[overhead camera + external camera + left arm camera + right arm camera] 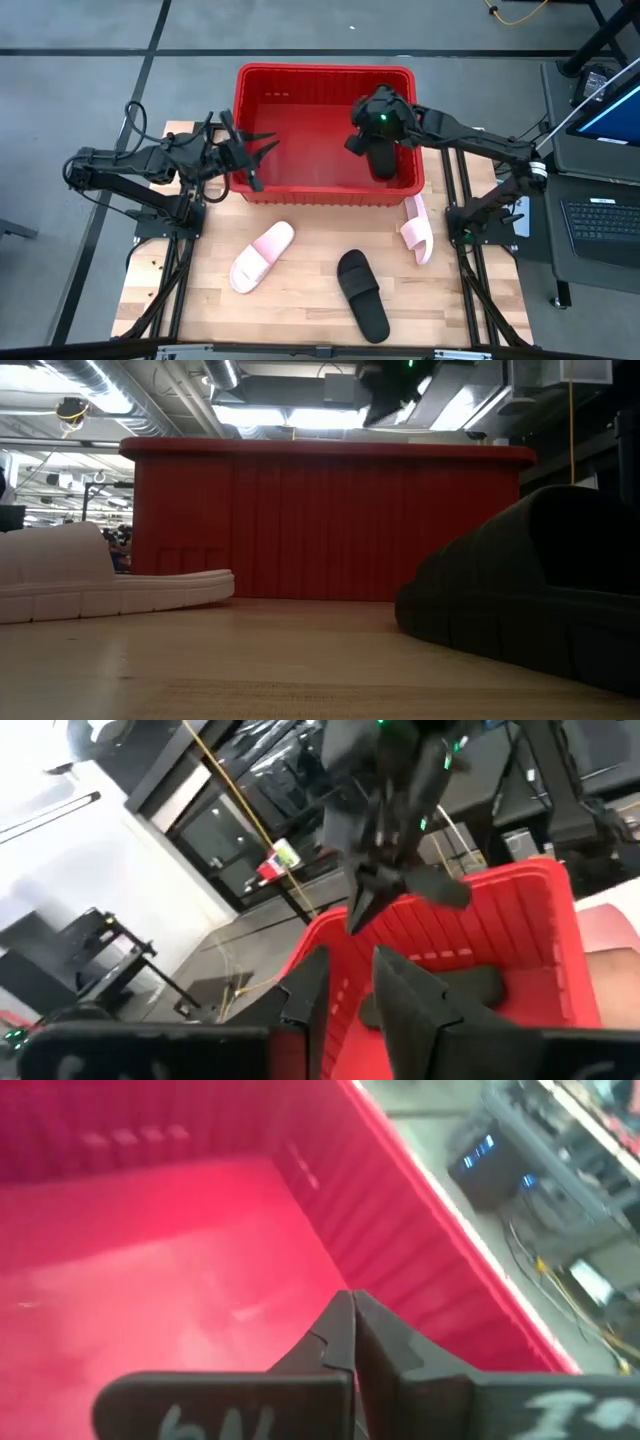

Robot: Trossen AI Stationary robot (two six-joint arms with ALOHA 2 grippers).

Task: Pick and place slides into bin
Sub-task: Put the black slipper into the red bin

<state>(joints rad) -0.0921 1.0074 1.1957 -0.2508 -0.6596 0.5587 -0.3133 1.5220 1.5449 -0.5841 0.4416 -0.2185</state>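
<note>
The red bin (325, 190) stands at the table's far middle. One black slide (384, 163) lies inside it near its right wall, also seen in the left wrist view (455, 985). My right gripper (352, 1318) hangs shut and empty above that slide (360, 140). My left gripper (355, 995) is open at the bin's left wall (250, 158). On the table lie a pink slide (262, 256), a black slide (362, 293) and a second pink slide (418, 228) on its side by the bin's near right corner. My left gripper stands level at the bin's left wall, and the bin's inside shows between its two fingers. Neither finger touches the wall.
The wooden table (200, 300) has bare room along its near edge and at its left. In the low view the pink slide (90, 585) and the black slide (540, 595) lie in front of the bin (330, 525). A laptop (600, 215) sits off the table's right side.
</note>
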